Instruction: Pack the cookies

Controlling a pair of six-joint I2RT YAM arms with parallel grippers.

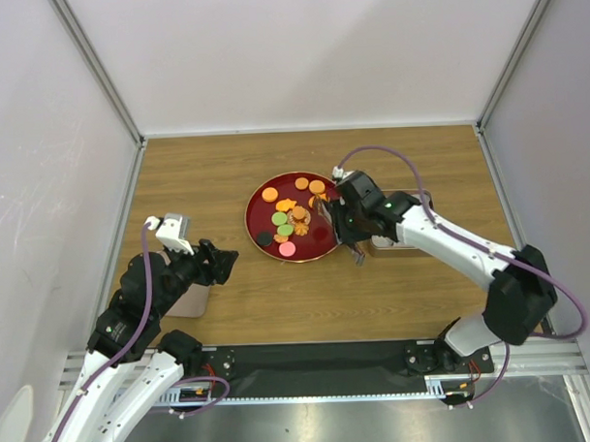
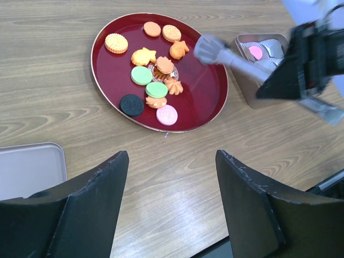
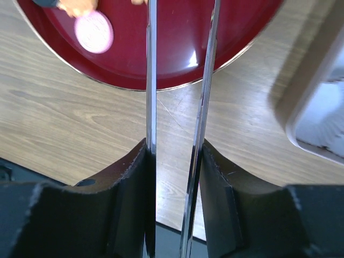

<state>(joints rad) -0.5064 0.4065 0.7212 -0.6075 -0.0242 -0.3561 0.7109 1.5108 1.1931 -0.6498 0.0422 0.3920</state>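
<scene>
Right gripper [image 3: 174,156] clenched on tongs [image 2: 236,60] over plate [image 2: 199,91].
Cookies [image 2: 157,90] lie on it, upper centre; left gripper [image 2: 171,156] released.

A wooden table [image 1: 206,176] with brown grain running left to right fills the middle of the scene. 3 plain white panels close it in: a far wall [image 1: 309,56], a left wall [image 1: 40,143] and a right wall [image 1: 552,96]. 2 aluminium posts [image 1: 95,63] rise from the far corners, leaning outward in the top view. Along the near edge lies a black strip [image 1: 319,358], and nearer still a grey brushed surface [image 1: 331,428]. The light is soft and even.
</scene>
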